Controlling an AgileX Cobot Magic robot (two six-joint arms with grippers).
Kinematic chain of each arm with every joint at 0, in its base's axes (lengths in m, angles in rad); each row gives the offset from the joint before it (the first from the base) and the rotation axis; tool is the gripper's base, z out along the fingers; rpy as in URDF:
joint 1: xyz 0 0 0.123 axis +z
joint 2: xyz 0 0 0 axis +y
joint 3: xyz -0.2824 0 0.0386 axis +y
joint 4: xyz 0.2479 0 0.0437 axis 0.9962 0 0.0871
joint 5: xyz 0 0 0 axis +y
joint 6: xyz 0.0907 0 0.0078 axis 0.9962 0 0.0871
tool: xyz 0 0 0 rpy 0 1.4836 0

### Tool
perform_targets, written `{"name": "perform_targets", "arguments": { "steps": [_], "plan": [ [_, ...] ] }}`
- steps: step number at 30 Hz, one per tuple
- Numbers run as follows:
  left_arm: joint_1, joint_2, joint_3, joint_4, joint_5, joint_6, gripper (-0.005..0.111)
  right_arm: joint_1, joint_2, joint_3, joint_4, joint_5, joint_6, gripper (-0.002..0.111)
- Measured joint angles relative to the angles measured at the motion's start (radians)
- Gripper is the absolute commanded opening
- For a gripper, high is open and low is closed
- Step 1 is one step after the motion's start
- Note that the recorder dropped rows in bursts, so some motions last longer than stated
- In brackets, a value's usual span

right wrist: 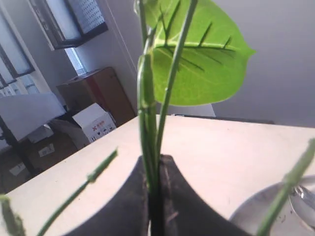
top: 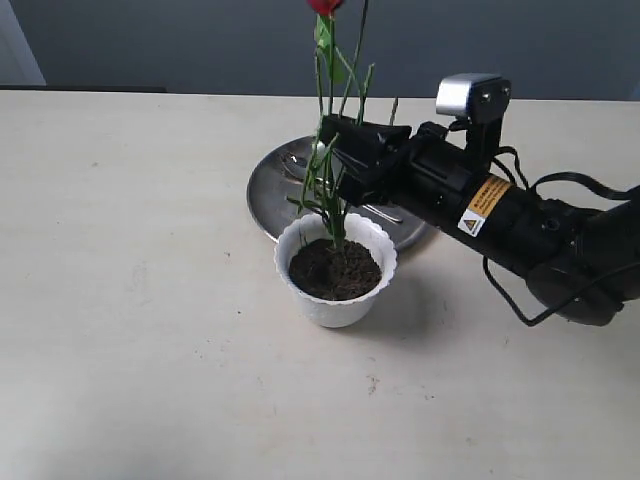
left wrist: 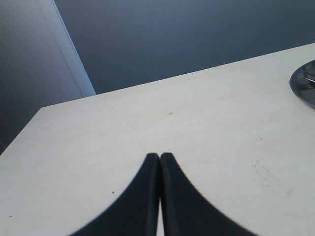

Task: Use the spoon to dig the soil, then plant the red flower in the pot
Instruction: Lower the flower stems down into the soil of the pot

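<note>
White pot (top: 336, 308) holds one red flower (top: 322, 33), right pincer (right wrist: 155, 162) pinching it; left pincer (left wrist: 160, 157) pressed together.

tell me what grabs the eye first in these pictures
The right gripper, shut on the red flower by its green stems, holds it upright over the white pot near the middle of the table, stem ends down at the soil. Behind the pot lies a round steel plate. The left gripper is shut over the table, holding nothing.

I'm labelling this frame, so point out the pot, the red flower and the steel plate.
pot (top: 335, 308): exterior view, white front wall.
red flower (right wrist: 202, 59): right wrist view, broad green leaf.
steel plate (top: 268, 192): exterior view, bare left part.
</note>
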Motion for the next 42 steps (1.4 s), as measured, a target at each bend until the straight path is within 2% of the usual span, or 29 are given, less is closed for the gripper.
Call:
{"name": "perform_targets", "arguments": {
  "steps": [8,18,32,42],
  "plan": [
    [0.000,0.000,0.000,0.000,0.000,0.000,0.000,0.002,0.135,-0.015,-0.032,-0.075,-0.002,-0.001],
    [0.000,0.000,0.000,0.000,0.000,0.000,0.000,0.002,0.147,-0.020,-0.050,-0.082,-0.002,-0.001],
    [0.000,0.000,0.000,0.000,0.000,0.000,0.000,0.002,0.134,-0.031,-0.022,0.035,-0.002,-0.001],
    [0.000,0.000,0.000,0.000,0.000,0.000,0.000,0.002,0.075,-0.029,-0.075,0.098,-0.035,-0.001]
  ]
}}
